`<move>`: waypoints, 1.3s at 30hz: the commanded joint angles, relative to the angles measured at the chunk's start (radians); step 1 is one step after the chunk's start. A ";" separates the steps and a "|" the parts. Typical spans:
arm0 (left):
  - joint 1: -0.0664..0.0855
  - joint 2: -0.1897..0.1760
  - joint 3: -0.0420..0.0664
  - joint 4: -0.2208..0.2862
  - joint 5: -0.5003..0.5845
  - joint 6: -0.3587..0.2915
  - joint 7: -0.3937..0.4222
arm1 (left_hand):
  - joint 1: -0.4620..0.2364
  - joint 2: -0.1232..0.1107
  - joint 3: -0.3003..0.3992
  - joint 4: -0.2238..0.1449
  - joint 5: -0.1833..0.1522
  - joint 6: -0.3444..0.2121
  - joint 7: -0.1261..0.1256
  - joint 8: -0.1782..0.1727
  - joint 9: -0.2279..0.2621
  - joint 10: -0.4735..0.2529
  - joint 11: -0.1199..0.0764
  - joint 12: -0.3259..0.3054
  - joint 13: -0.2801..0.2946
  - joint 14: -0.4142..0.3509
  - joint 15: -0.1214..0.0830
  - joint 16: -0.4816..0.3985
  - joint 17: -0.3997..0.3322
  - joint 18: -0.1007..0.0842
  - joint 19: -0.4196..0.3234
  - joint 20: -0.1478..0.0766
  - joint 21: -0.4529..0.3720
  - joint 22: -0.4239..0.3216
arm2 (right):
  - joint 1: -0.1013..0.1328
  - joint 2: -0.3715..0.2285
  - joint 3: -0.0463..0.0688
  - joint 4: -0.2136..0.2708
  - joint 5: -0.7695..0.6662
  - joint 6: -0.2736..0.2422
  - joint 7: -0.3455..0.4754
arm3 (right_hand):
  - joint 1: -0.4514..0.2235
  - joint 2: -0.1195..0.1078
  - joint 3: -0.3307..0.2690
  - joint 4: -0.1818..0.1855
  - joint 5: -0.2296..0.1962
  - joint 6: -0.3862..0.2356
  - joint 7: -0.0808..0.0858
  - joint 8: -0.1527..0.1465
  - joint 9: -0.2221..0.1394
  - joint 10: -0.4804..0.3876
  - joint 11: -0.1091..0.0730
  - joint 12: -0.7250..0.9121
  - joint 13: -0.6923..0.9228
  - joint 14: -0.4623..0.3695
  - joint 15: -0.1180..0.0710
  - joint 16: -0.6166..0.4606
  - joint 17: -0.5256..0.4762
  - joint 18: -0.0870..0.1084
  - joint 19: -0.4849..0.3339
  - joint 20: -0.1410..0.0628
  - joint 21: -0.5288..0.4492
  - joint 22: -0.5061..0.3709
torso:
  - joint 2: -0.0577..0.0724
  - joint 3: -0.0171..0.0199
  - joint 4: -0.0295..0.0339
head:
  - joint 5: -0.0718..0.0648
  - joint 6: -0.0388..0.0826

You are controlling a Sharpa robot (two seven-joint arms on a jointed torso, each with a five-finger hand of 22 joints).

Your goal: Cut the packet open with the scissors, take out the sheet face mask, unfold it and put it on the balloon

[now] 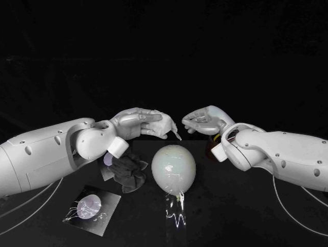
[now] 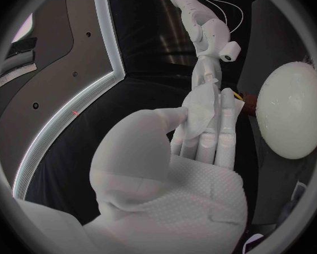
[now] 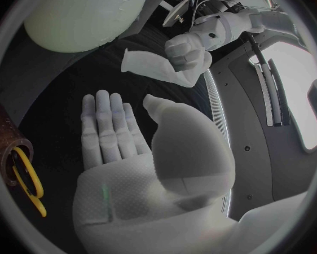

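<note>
Left hand [image 1: 140, 122] pinching folded mask [image 3: 148, 68], scissors [image 3: 31, 186] half hidden in holder [image 3: 5, 138]

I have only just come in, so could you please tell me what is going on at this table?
The left hand pinches the folded sheet face mask in the air beyond the balloon, which lies on the table between the arms. The right hand is close opposite and holds nothing. The packet lies by the left arm, and the scissors sit in a brown holder. The mask is not yet unfolded or on the balloon.
</note>
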 commanded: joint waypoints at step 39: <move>0.014 0.014 0.002 0.043 0.121 -0.262 -0.017 | -0.043 -0.031 0.026 0.032 0.005 -0.032 0.016 0.048 0.002 -0.071 0.030 -0.127 -0.010 -0.001 0.026 -0.106 -0.019 0.017 -0.044 0.008 0.001 0.000 | -0.034 0.050 0.000 0.004 -0.233 -0.090 0.099 | 0.151 0.003 -0.320 -0.101 0.011 -0.284 0.077 -0.123 -0.167 -0.239 0.088 -0.205 -0.191 -0.288 0.104 -0.422 -0.267 -0.058 -0.523 0.048 -0.043 -0.533 | 0.002 -0.0001 0.0012 | 0.001 0.007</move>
